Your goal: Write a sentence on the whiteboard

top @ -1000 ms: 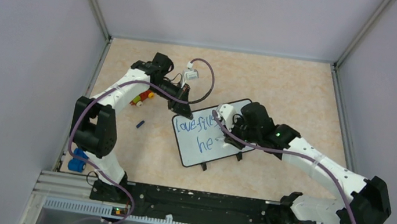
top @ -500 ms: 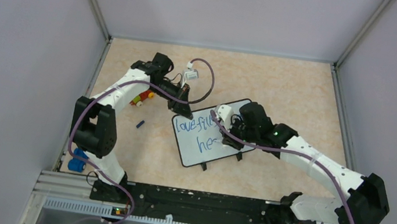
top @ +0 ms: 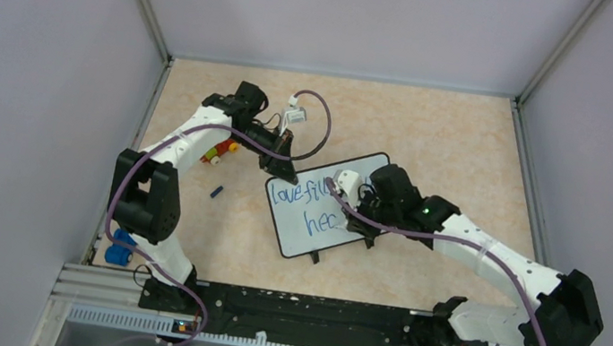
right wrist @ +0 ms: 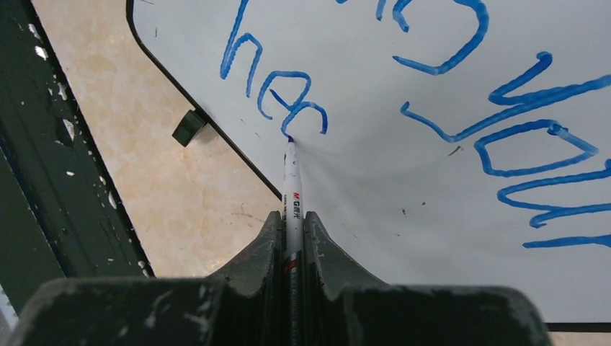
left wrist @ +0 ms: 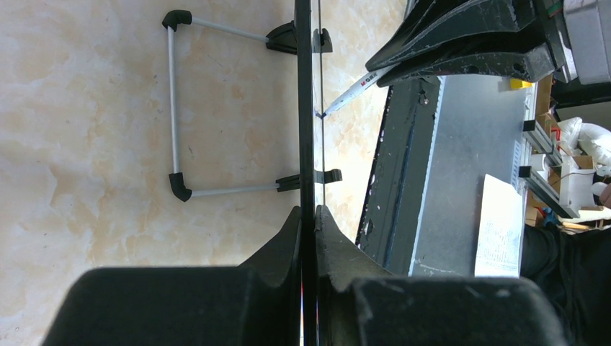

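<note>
The whiteboard (top: pixel 295 238) lies tilted in the middle of the table, black-framed. Its blue sentence (top: pixel 300 196) reads "love fill" on the upper line, partly hidden by my right arm, and "hec" (top: pixel 320 222) below. My left gripper (top: pixel 283 172) is shut on the board's upper left edge, which the left wrist view shows edge-on (left wrist: pixel 306 108) between the closed jaws (left wrist: pixel 308 216). My right gripper (right wrist: pixel 292 216) is shut on a white marker (right wrist: pixel 291 180). The marker's blue tip touches the whiteboard (right wrist: pixel 403 187) just under the last letter of "hec" (right wrist: pixel 277 90).
Red and yellow small pieces (top: pixel 218 153) lie left of the board, with a dark marker cap (top: pixel 216 191) nearer me. A blue object (top: pixel 120 248) sits by the left arm's base. A black rail (top: pixel 293 307) runs along the near edge. Walls close in on three sides.
The lower line has grown from "he" with a short stroke to "hec". My right gripper has shifted slightly with the marker. The left arm and board have not moved.
</note>
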